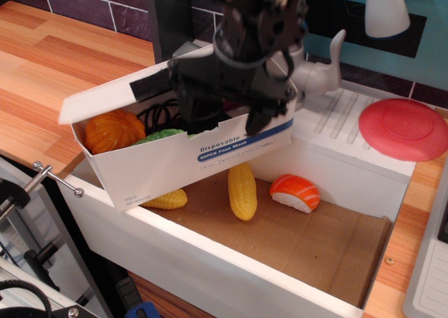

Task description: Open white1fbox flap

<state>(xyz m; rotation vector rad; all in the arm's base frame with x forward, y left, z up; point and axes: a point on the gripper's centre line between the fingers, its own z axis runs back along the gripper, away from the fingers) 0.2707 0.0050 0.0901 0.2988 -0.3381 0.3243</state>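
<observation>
The white1fbox [168, 165] sits tilted on the basin's left rim, with its blue stripe and "Disposable Face Mask" print facing me. Its flap [105, 97], with a black tape patch, is lifted at the front and slopes down toward the back. Inside I see an orange pumpkin [114, 131], a green item [159, 136] and a black cable [155, 113]. My gripper [225, 118], motion-blurred, hangs over the box's right half. Its fingers are spread apart at the box's top opening, by the flap's right end, and hold nothing.
The white basin [210, 262] has a brown cardboard floor with a corn cob [242, 190], a salmon sushi [295, 192] and a yellow item [166, 199]. A red disc [404, 127] lies at right, a faucet [316, 74] behind. A metal clamp [56, 180] juts at left.
</observation>
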